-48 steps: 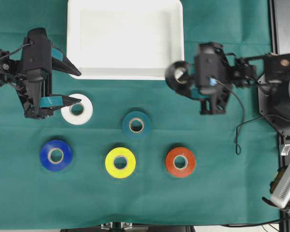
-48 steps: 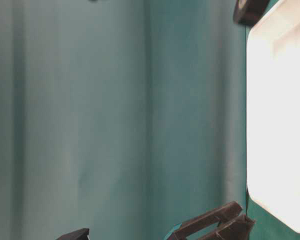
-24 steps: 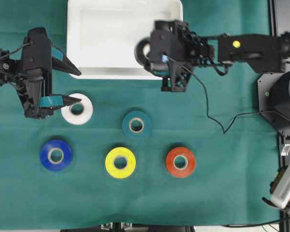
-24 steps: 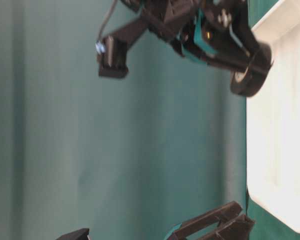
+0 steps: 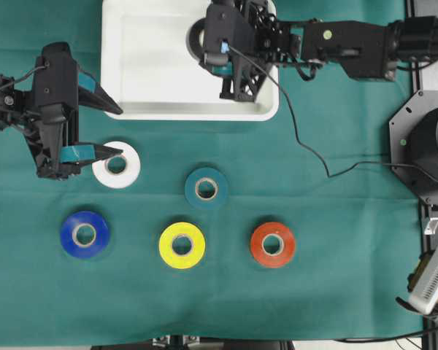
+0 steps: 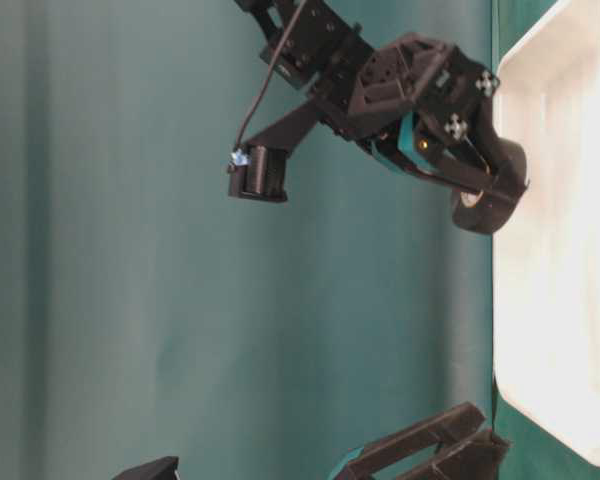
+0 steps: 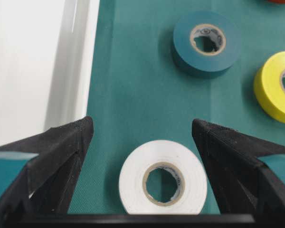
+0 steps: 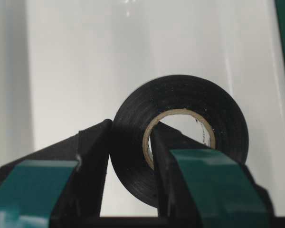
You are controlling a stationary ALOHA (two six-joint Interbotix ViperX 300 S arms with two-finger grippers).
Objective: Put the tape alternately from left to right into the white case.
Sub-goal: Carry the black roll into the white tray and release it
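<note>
Swinging in from the right edge of the overhead frame, the right gripper [image 5: 198, 38] now hangs over the upper right part of the white case [image 5: 142, 73], where a second ago it sat outside the case's right rim. Its jaws are clamped on the wall of the black roll [image 8: 180, 142], one finger through the pale core and one on the outer face, and the wrist view shows the roll held tilted above the white floor, not yet lying on it. In the table-level view the black roll hangs just off the case's rim near the top right of the frame.

Nothing on the left side of the overhead frame has shifted. The left gripper [image 5: 109, 131] holds where it was, jaws spread wide with the white roll [image 5: 117, 165] between the fingertips and untouched. Below it on the green cloth [image 5: 336, 292] lie the teal roll [image 5: 206, 188] at centre, the blue roll [image 5: 84, 234] at lower left, the yellow roll [image 5: 182, 245] and the red-orange roll [image 5: 272, 244].

Judging by this, the first delivery is nearly done: the black roll only needs lowering and releasing. The case looks bare otherwise, so five rolls remain, and the left arm's white roll appears next in turn.
</note>
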